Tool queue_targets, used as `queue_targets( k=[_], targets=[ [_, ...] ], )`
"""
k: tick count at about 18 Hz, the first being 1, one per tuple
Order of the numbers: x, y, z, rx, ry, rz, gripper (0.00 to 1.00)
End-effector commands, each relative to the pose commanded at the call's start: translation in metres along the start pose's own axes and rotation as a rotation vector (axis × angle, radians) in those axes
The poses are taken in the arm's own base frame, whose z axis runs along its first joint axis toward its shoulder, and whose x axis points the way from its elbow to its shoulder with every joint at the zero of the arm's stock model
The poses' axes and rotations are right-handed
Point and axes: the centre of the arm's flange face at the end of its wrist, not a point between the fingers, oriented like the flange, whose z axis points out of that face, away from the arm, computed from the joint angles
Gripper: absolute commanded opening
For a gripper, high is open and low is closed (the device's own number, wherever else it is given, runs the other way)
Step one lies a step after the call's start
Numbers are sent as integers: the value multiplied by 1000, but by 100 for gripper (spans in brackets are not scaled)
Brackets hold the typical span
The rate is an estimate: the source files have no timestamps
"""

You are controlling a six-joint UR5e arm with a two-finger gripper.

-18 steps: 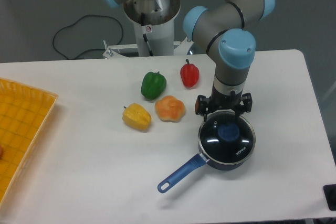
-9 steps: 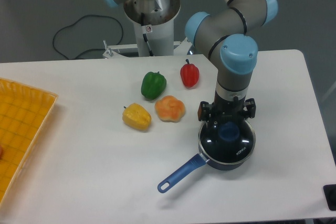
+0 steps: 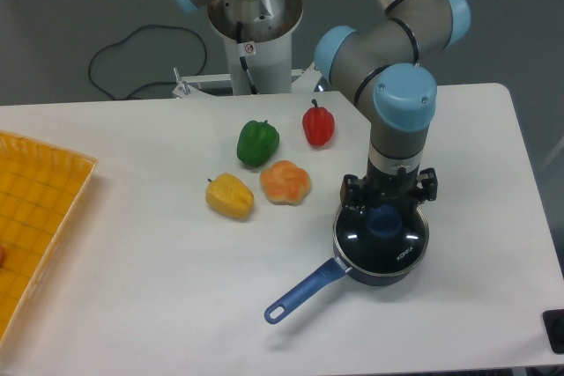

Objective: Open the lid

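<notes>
A white table (image 3: 132, 305) fills the view, seen from above and in front. At its far left edge sits a yellow tray (image 3: 35, 209) with a grid pattern, partly cut off by the frame. Between the tray and the middle of the table lies a wide stretch of bare surface, and the front of the table is bare as well.

In the middle, three peppers and a bread roll lie close together: a yellow pepper (image 3: 230, 196), a green pepper (image 3: 257, 142) behind it, the orange-brown roll (image 3: 285, 182) just beside the yellow pepper, and a red pepper (image 3: 318, 124) toward the back.

Right of the peppers stands a dark saucepan (image 3: 361, 272), its blue handle (image 3: 301, 291) pointing to the front left. The lid (image 3: 382, 239) rests closed on the saucepan, with its blue knob (image 3: 382, 219) in the centre. The gripper (image 3: 387, 209) hangs straight down over the knob, fingers spread to either side of it; whether they touch the knob cannot be told. Bare table runs on to the right edge.

Compared with a second ago, the gripper has shifted slightly right and down, closer onto the knob. The lid, saucepan and peppers have not moved.
</notes>
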Motion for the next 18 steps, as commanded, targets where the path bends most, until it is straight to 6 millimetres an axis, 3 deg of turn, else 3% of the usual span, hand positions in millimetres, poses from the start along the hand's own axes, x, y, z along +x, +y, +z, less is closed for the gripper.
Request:
queue_targets(
  k=[18],
  targets=[
    [-6, -10, 12, -4, 8, 0, 100]
  ],
)
